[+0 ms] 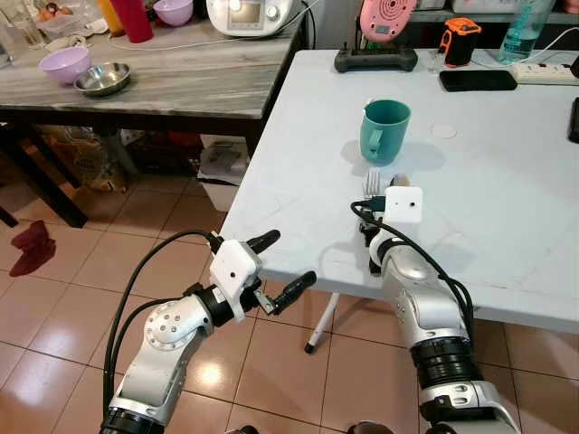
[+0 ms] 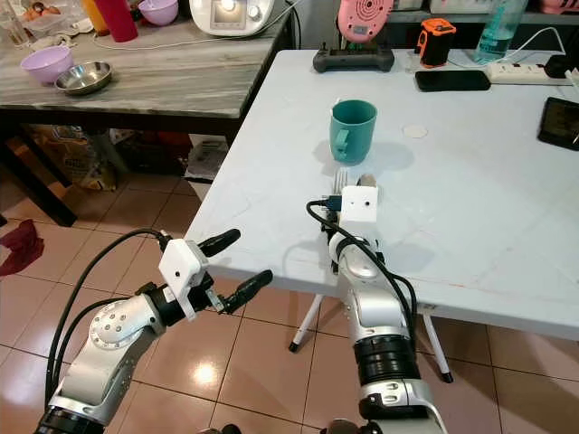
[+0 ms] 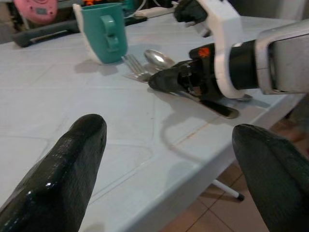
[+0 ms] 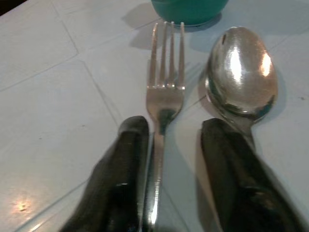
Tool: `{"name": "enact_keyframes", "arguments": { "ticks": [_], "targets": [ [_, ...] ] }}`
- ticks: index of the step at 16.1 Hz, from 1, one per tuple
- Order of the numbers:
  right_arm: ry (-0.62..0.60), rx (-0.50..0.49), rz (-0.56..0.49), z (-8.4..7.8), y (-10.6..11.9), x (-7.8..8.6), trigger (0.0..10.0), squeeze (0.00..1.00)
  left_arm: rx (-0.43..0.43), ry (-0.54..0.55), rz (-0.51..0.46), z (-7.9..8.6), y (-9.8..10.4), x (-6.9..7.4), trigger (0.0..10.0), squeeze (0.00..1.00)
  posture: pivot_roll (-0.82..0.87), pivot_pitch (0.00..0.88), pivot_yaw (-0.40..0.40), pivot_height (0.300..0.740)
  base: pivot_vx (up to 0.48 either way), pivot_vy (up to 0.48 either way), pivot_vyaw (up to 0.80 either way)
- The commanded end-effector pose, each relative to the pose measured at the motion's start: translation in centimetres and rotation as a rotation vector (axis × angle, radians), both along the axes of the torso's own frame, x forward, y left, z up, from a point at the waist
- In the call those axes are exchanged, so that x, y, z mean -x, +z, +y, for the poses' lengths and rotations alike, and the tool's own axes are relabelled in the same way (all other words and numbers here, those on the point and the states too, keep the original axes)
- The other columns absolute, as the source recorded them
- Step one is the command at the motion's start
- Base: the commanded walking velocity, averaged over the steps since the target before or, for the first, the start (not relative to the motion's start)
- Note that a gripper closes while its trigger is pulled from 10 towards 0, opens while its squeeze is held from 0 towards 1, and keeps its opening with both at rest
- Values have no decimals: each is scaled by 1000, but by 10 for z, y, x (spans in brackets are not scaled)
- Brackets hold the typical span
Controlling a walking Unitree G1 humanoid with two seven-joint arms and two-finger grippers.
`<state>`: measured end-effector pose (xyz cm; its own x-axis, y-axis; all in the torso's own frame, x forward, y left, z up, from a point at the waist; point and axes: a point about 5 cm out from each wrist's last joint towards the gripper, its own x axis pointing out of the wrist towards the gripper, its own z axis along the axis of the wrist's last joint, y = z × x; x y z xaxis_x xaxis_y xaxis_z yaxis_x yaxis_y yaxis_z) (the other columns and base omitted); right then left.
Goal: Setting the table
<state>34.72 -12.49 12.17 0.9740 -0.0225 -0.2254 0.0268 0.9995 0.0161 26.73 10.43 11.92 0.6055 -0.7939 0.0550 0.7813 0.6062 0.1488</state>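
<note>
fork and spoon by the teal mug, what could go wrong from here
The right end effector straddles the fork handle, one finger lying over the spoon handle, so closing or lifting might drag both. Both lie near the white table edge and could slide off. A forward push could knock the teal mug.

Silver arms, blk cables, blk fingers (image 3: 63,164)

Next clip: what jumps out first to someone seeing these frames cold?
The right gripper lies low on the white table near its front edge, its black fingers apart over a fork and a spoon lying side by side. Just beyond their tips stands a teal mug. The left gripper hovers open over the tiled floor, off the table's edge.
</note>
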Motion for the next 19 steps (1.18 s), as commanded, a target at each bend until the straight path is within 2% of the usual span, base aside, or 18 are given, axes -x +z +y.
{"name": "enact_keyframes", "arguments": {
  "ticks": [1,10,13,15,16,18,19],
  "targets": [
    [24,-9,206,4,-42,15,0,0,-11,-17,4,2,0,2,10000,0,-190,138,106,740,0,0,0],
    [-8,-13,211,-1,-45,15,0,0,-6,-44,8,0,0,5,10000,0,-184,136,108,740,0,0,0],
    [-29,-51,210,-1,-45,16,0,0,-8,-43,7,-1,0,5,10000,0,-186,140,110,740,0,0,0],
    [-31,-77,122,-1,-30,11,0,0,-11,-24,-1,1,0,3,10000,0,-186,139,111,740,0,0,0],
    [-33,-77,33,-1,-14,9,0,0,-12,21,-17,4,1,-1,10000,0,-184,138,109,740,0,0,0],
    [-28,-61,-30,-1,-2,9,0,0,1,75,-11,7,2,-6,10000,0,-185,135,107,740,0,0,0],
    [-32,-61,-106,-3,12,11,0,0,19,155,13,12,1,-13,10000,0,-185,127,107,740,0,0,0]
  ]
}}
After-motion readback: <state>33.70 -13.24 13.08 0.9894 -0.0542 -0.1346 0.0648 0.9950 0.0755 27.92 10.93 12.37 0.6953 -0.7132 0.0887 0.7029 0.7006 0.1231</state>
